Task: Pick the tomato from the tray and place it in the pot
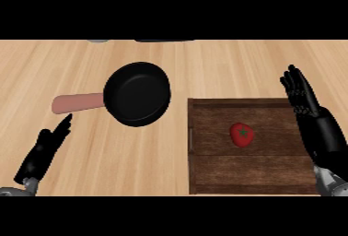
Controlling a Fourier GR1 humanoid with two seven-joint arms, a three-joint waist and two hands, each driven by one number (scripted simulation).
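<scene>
A: How does the right hand [304,99] stand?

B: It shows at the right edge, fingers straight and pointing up, holding nothing, above the right rim of the dark wooden tray [224,177].

A: And the left hand [46,150]?

B: It sits low at the left over the bare tabletop [136,161], fingers also straight, carrying nothing.

A: Where is the tomato [241,134]?

B: It lies in the tray, near its middle, well apart from both hands.

A: And the pot [138,93]?

B: The black pot rests on the tabletop just left of the tray's upper corner, its pinkish handle [76,103] pointing left.
</scene>
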